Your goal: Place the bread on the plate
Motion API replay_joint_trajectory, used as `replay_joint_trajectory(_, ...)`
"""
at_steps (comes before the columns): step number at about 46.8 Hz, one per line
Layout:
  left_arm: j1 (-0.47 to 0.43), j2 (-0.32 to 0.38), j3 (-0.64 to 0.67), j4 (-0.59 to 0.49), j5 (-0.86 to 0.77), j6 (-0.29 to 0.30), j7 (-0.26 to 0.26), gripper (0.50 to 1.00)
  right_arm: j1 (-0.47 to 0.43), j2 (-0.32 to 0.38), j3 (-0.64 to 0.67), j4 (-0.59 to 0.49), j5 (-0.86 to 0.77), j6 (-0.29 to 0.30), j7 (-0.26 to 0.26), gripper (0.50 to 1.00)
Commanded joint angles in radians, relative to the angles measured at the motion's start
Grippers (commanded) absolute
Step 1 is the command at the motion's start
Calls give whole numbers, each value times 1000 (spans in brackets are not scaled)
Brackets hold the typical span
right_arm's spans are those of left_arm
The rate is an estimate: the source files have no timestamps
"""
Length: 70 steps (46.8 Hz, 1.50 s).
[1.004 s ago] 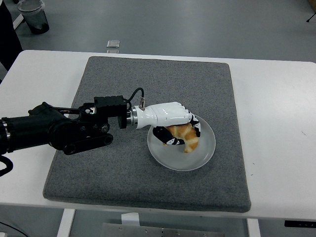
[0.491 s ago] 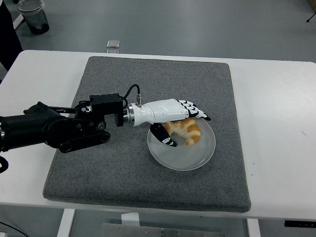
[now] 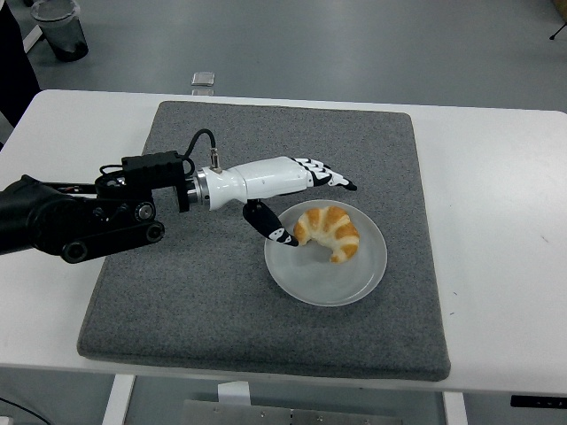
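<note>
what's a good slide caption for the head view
Croissant resting on the plate, open left hand beside it over the grey mat.

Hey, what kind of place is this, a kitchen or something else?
Probably a robotics lab or test room, not a kitchen: a white table with a grey mat on a bare grey floor, and a robot's left hand open beside a croissant on a plate.

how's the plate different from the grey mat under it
The plate is round, pale and glossy; the grey mat is square, dark and rough. The plate is far smaller and lies on the mat's right half, while the mat lies straight on the white table. The plate holds the bread; the mat holds the plate. Both lie flat.
</note>
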Motion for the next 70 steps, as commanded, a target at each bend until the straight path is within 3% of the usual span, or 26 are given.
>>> replay_joint_trajectory(1,0,20,-25,-14,-7,-11,0,992,0,0,0,1,0,3,0,930)
replay_joint_trajectory(7,0,31,-86,-14,-102,-37,0,992,0,0,0,1,0,4,0,930)
replay_joint_trajectory(21,-17,34,-188,8,-527,-95,3,992,0,0,0,5,0,6,0,930)
replay_joint_trajectory(35,-27,25,-264,160,-845,-110,3,992,0,0,0,6,0,7,0,930)
replay_joint_trajectory(56,-69,10,-295,403,-1190,-279,20,992,0,0,1,6,0,7,0,930)
replay_joint_trajectory(70,-83,-1,-295,554,-1397,-399,107,992,0,0,1,6,0,7,0,930)
